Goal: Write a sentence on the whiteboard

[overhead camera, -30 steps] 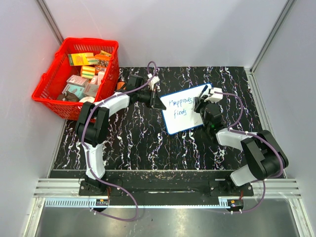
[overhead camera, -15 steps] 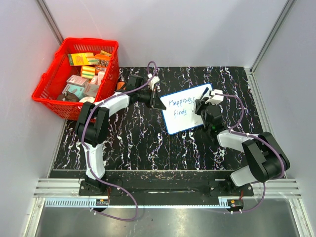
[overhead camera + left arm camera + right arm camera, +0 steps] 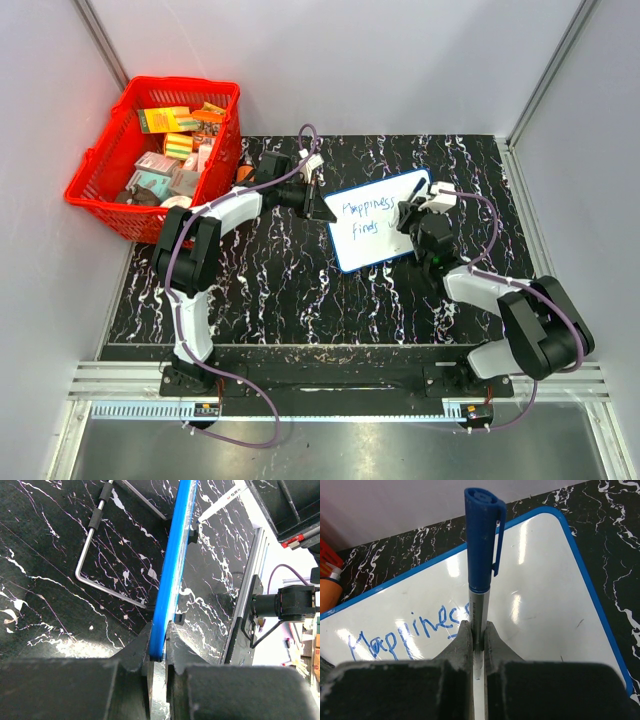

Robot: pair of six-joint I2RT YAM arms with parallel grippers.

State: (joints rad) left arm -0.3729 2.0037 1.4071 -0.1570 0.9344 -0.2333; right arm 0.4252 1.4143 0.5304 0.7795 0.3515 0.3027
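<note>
The whiteboard (image 3: 362, 252), white with a thin blue rim, lies tilted in the middle of the black marbled table. The sentence (image 3: 365, 214) on it is blue handwriting in two lines, "Happiness" above "finds". My left gripper (image 3: 322, 208) is shut on the board's left edge; the left wrist view shows the blue rim (image 3: 172, 565) pinched between its fingers (image 3: 159, 635). My right gripper (image 3: 413, 220) hovers over the board's right part, shut on a blue-capped marker (image 3: 480, 545) that stands upright between the fingertips (image 3: 477, 630). The marker's tip is hidden. "Happiness" (image 3: 405, 632) shows to its left.
A red basket (image 3: 100, 165) full of small boxes stands at the back left, with an orange bottle (image 3: 243, 172) beside it. A bent metal wire stand (image 3: 95, 545) lies under the board. Grey walls close in on both sides, and a rail runs along the near edge.
My right gripper has shifted slightly to the right with the marker, past the word "finds". The left gripper and the whiteboard have not moved.
</note>
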